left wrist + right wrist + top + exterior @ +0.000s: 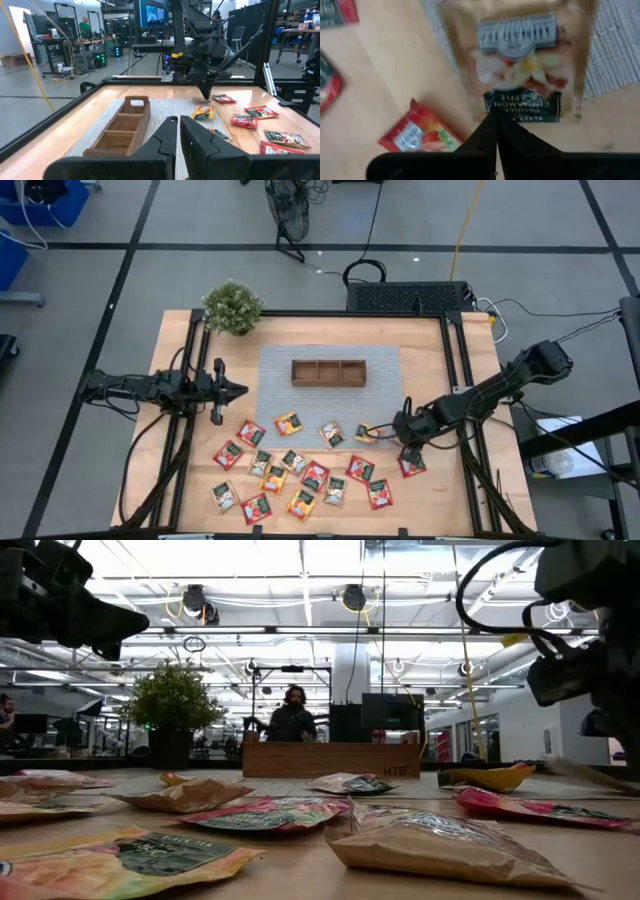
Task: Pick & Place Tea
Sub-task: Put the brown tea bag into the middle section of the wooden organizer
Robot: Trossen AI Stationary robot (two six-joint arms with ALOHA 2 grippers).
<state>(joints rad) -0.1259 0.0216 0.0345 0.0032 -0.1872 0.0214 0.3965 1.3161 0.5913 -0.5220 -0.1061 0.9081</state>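
Several tea packets in red, green and orange-yellow wrappers [300, 475] lie flat on the near half of the wooden table. My right gripper [398, 428] is over the right part of the table, shut on a tan packet [367, 433] at the grey mat's near edge. That packet fills the right wrist view [520, 65]. The brown three-compartment tray [328, 372] rests on the mat. My left gripper [238, 390] waits shut above the table's left side, holding nothing. My right gripper pinches the tan packet by its dark printed edge [520, 107] between the two fingers [487, 127], slanting down from the table's right side. The packet stretches away from the fingertips over the mat's edge. Whether it is lifted clear of the table, I cannot tell.
A potted plant [232, 307] stands at the far left corner. A red packet [411, 464] lies just near of my right gripper. A black frame [455, 320] borders the table. A person [291, 712] shows in the room beyond the far edge.
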